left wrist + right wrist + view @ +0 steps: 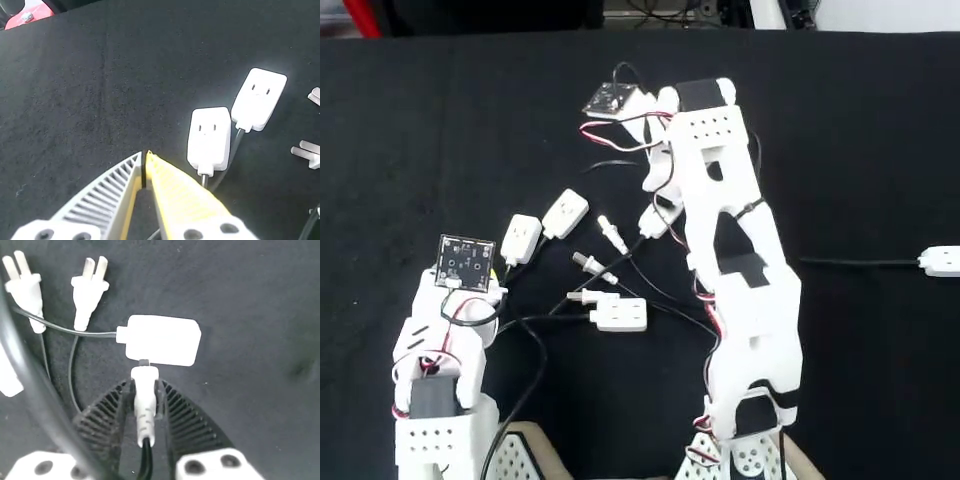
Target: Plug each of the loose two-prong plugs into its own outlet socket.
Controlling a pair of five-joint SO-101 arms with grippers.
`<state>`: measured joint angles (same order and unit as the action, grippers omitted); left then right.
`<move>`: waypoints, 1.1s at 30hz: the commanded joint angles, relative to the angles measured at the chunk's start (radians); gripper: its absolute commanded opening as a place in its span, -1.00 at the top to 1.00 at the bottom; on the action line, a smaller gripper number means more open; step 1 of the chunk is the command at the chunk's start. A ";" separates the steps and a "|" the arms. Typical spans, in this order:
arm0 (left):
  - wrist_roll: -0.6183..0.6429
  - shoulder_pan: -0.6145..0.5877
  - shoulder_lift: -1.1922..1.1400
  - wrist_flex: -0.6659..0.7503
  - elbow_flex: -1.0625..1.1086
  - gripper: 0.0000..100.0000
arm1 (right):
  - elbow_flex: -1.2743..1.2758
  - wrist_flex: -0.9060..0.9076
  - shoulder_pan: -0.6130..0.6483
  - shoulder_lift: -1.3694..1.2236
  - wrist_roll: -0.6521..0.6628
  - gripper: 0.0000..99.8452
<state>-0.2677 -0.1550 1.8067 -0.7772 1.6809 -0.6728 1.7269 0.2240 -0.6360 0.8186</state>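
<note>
My right gripper (pixel 145 385) is shut on a white two-prong plug (pixel 145 412) with a black cable. The plug's tip meets the edge of a white outlet block (pixel 160 340); I cannot tell whether it is inserted. Two loose plugs (pixel 89 290) (pixel 25 280) lie beyond that block. In the high view the right gripper (pixel 655 218) hangs beside the loose plugs (pixel 612 235) (pixel 590 264), with an outlet block (pixel 620 314) nearer the arm bases. My left gripper (pixel 145 157) is shut on nothing, just short of two white outlet blocks (pixel 209 137) (pixel 259 99).
Black cloth covers the table (pixel 860 150). Another white outlet block (pixel 942 260) with a black cable lies at the right edge. Thin wires and black cables cross the middle between the arms. The two left outlet blocks (pixel 520 238) (pixel 565 213) lie side by side.
</note>
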 commanded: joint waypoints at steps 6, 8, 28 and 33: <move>-0.101 -0.004 0.006 -0.009 0.018 0.94 | -0.137 0.026 -0.025 -0.084 0.014 0.98; -0.101 -0.004 0.006 -0.009 0.018 0.94 | -0.177 0.029 -0.032 -0.110 0.014 0.98; -0.104 -0.004 0.006 -0.009 0.018 0.94 | -0.278 0.000 -0.086 -0.182 0.028 0.98; -0.104 -0.004 0.006 -0.009 0.018 0.94 | -0.360 0.035 -0.084 -0.179 0.025 0.98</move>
<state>-0.3644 -0.1550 1.8067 -0.7772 1.6809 -0.9597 1.7269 0.1504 -0.8263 0.8431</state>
